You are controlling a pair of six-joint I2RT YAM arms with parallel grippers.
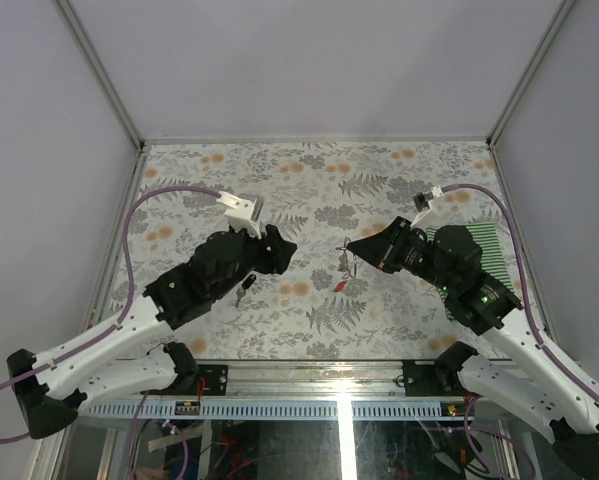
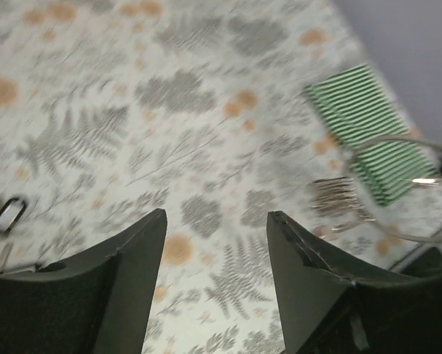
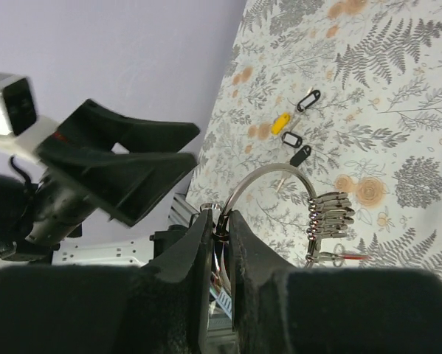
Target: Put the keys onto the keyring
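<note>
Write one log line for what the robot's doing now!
left gripper: open, empty | right gripper: shut on keyring | yellow-tagged key: on table

No legible text, label or number anywhere

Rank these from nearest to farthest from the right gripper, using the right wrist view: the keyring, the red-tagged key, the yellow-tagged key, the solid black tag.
1. The keyring: clamped in the jaws of the right gripper.
2. The red-tagged key: beside the ring's small loops, lower right.
3. The yellow-tagged key and solid black tag: on the table beyond, too close to call.
</note>
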